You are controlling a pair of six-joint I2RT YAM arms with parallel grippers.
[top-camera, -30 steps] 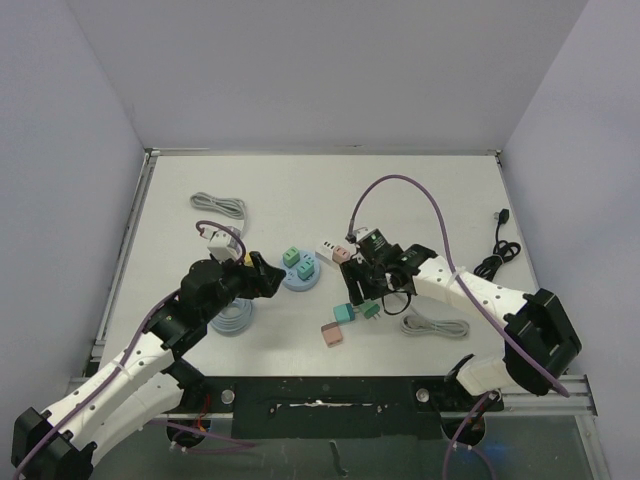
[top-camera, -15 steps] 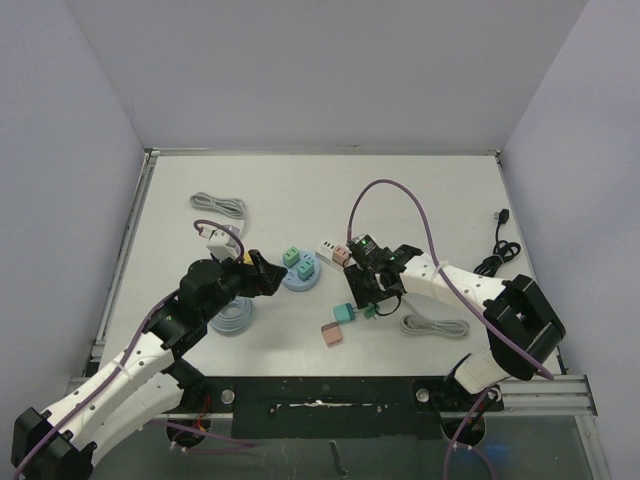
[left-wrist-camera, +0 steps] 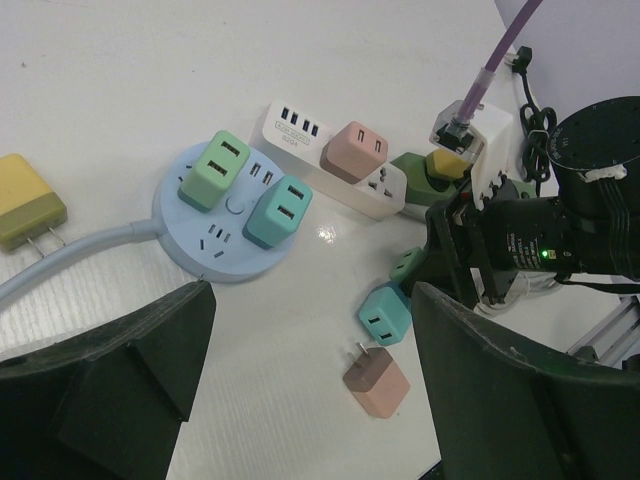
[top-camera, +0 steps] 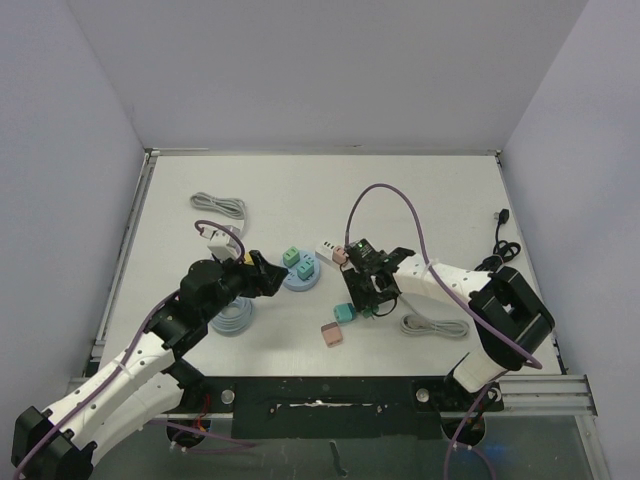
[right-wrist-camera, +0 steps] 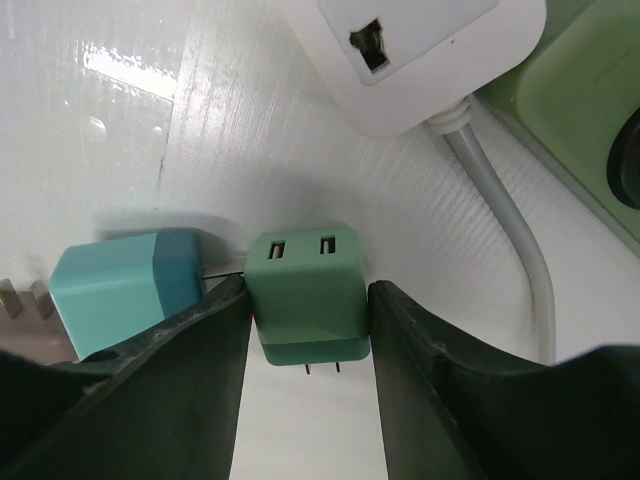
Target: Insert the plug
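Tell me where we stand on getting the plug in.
Done: two plugs sit in the round power strip, a pink one in the white strip. In hand: the right gripper is closed on the green plug, beside a teal one. To do: carry it to a free socket and push it in. The left gripper hangs open, empty.

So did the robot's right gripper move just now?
Yes, a little. The right gripper moved down toward the table and turned slightly, jaws staying round the green plug.
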